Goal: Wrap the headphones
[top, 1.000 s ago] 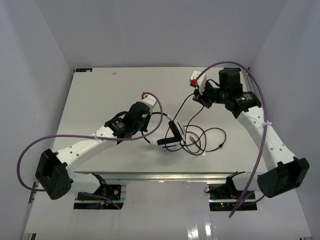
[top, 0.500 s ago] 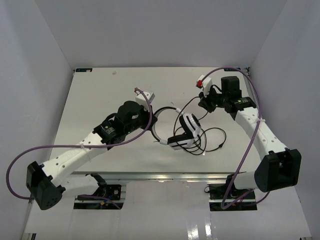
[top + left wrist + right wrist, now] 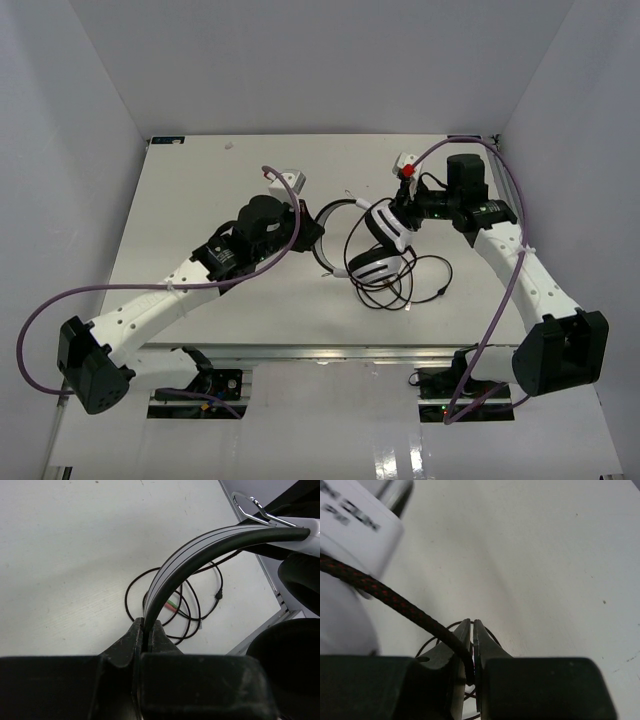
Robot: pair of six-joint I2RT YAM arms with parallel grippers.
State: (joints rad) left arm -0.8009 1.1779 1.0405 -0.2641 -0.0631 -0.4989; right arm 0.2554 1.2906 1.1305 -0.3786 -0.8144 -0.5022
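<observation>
The headphones (image 3: pixel 375 262) are held up over the table's middle, white headband (image 3: pixel 328 215) to the left and black ear pads to the right. My left gripper (image 3: pixel 316 237) is shut on the headband (image 3: pixel 200 550), which arcs up out of the jaws (image 3: pixel 148 623). My right gripper (image 3: pixel 401 207) sits just beside the upper ear cup (image 3: pixel 384 222). In the right wrist view it (image 3: pixel 471 624) is shut on the dark braided cord (image 3: pixel 385 595), close under the white cup (image 3: pixel 355 520). The remaining cord (image 3: pixel 415 282) lies in loose loops (image 3: pixel 175 607) on the table below.
Purple arm cables (image 3: pixel 60 300) (image 3: pixel 520 200) loop beside both arms. The white table (image 3: pixel 190 190) is boxed in by white walls at the left, back and right. A metal rail (image 3: pixel 320 350) runs along its front edge.
The left gripper has carried the headband up and toward the back right, lifting the headphones off the table and turning the ear cups toward the right gripper. The right gripper has shifted slightly down with the cord.
</observation>
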